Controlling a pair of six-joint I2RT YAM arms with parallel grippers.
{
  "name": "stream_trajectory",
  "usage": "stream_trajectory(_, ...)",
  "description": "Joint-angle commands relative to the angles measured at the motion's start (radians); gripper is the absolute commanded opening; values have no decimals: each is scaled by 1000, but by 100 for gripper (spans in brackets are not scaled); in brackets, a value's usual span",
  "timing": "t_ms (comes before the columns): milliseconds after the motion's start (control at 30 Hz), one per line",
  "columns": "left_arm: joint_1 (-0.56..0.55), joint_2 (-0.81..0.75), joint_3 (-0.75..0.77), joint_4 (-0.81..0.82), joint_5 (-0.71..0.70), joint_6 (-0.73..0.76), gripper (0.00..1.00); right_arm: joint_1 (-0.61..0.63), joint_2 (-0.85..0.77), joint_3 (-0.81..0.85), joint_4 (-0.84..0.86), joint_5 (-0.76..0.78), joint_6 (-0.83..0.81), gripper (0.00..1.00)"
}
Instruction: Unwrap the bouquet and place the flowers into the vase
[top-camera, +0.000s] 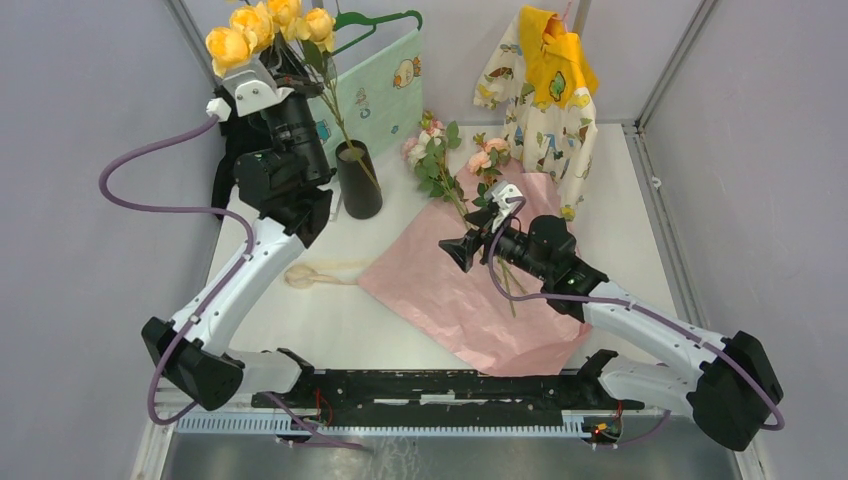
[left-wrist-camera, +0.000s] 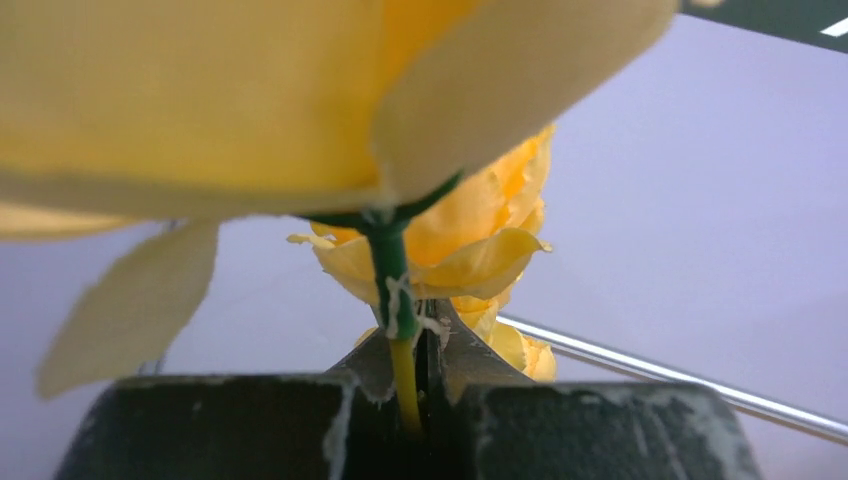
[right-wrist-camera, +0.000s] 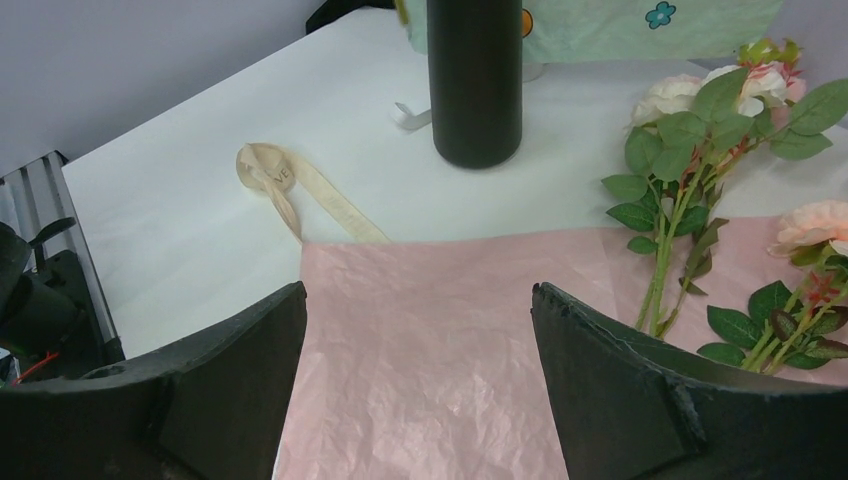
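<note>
- White table (top-camera: 300, 325).
- Black vase (top-camera: 360, 185) stands upright, back left.
- Crinkled pink paper (top-camera: 450, 290) lies spread flat, centre right.
- Beige ribbon (top-camera: 315, 272) lies loose at the paper's left corner.
- Pink and cream flowers (top-camera: 440, 165) lie across the paper's far edge.

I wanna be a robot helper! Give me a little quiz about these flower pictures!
1. True or false: the right claw holds a rose.
2. The left claw grips a stem of: A pink roses, B yellow roses, C cream roses.
3. Missing word: the black ____ stands upright.

Key: 1 false, it is open and empty. 2 B. 3 vase.
</note>
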Motion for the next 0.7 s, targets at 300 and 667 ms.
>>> stream_trajectory(300, -5, 284, 181, 503, 35, 510, 6, 2, 28, 34, 58, -11, -21, 89)
stream_trajectory(667, -4, 328, 242, 503, 91, 563, 7, 2, 75, 76, 53, -30, -33, 89)
